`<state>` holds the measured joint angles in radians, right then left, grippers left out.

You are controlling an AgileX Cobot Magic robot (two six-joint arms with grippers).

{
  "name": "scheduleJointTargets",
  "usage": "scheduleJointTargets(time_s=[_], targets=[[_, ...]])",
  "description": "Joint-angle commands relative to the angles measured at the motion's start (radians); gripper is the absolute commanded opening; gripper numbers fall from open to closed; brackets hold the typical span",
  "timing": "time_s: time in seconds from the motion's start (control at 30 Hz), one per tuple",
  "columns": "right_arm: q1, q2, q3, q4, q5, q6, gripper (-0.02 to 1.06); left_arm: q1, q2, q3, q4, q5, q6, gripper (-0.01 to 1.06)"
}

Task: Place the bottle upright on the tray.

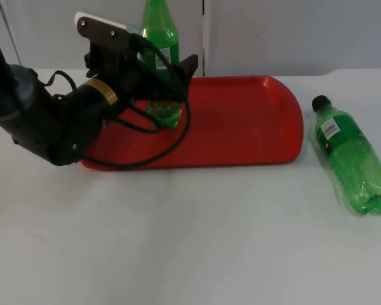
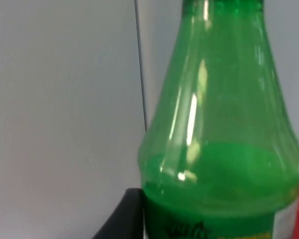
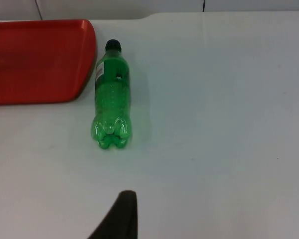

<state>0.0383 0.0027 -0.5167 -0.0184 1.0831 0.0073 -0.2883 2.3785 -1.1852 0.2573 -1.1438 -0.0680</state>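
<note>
A green bottle (image 1: 160, 38) stands upright on the red tray (image 1: 241, 121), near the tray's back left part, with its base (image 1: 164, 113) on the tray floor. My left gripper (image 1: 157, 68) is open around it at the label. In the left wrist view the bottle's shoulder (image 2: 219, 149) is very close, with a black finger (image 2: 124, 216) against its side. A second green bottle (image 1: 352, 155) with a black cap lies on the table right of the tray. My right gripper (image 3: 120, 216) waits above the table, short of that lying bottle (image 3: 111, 97).
The tray's right half (image 1: 260, 114) is bare red surface, and its corner (image 3: 40, 59) also appears in the right wrist view. The grey partition wall (image 1: 292, 32) rises just behind the tray. White table top (image 1: 178, 241) stretches in front.
</note>
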Motion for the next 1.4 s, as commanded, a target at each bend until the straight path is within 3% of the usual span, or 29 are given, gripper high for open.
scheduleJointTargets(time_s=[0.0, 0.7, 1.13, 1.23, 1.3, 1.37], targets=[[-0.006, -0.003, 0.002, 0.001, -0.005, 0.000, 0.98, 0.000, -0.026, 0.037, -0.007, -0.029, 0.014, 1.05], [-0.006, -0.003, 0.002, 0.001, -0.005, 0.000, 0.98, 0.000, -0.168, 0.346, -0.047, -0.077, 0.082, 1.05], [-0.006, -0.003, 0.002, 0.001, -0.005, 0.000, 0.98, 0.000, -0.428, 0.594, -0.028, -0.077, 0.053, 1.05], [-0.006, -0.003, 0.002, 0.001, -0.005, 0.000, 0.98, 0.000, -0.504, 0.627, -0.026, -0.024, 0.034, 1.05], [-0.006, -0.003, 0.002, 0.001, -0.005, 0.000, 0.98, 0.000, -0.586, 0.652, -0.024, 0.087, -0.009, 1.05], [-0.006, -0.003, 0.002, 0.001, -0.005, 0.000, 0.98, 0.000, -0.682, 0.656, -0.016, 0.251, -0.063, 1.05]])
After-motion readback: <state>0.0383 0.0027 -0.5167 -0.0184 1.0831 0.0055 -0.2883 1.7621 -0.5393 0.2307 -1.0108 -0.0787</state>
